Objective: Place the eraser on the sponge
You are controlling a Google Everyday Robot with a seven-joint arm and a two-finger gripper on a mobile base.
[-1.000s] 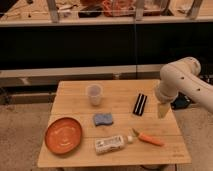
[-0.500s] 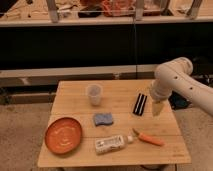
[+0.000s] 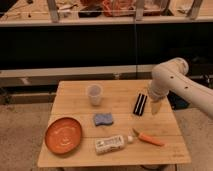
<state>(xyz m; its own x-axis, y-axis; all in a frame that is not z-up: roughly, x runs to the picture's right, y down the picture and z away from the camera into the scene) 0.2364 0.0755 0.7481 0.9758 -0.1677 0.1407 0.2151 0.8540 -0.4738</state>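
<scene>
Hand (image 3: 154,106), fingers apart, empty, just beside eraser (image 3: 141,104) lying on bench (image 3: 120,150); sponge (image 3: 103,119) apart from both, near clear cup (image 3: 94,94).

Cup (image 3: 94,94), plate (image 3: 63,135), bottle (image 3: 111,144), carrot (image 3: 149,138) on table (image 3: 167,122).

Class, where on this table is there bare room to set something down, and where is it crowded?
Bare: the back-left corner, beside the cup and behind the plate; the strip between cup and eraser; the front-right corner past the carrot. Crowded: sponge, bottle and carrot cluster at front centre, and the open gripper hangs right of the eraser.
</scene>
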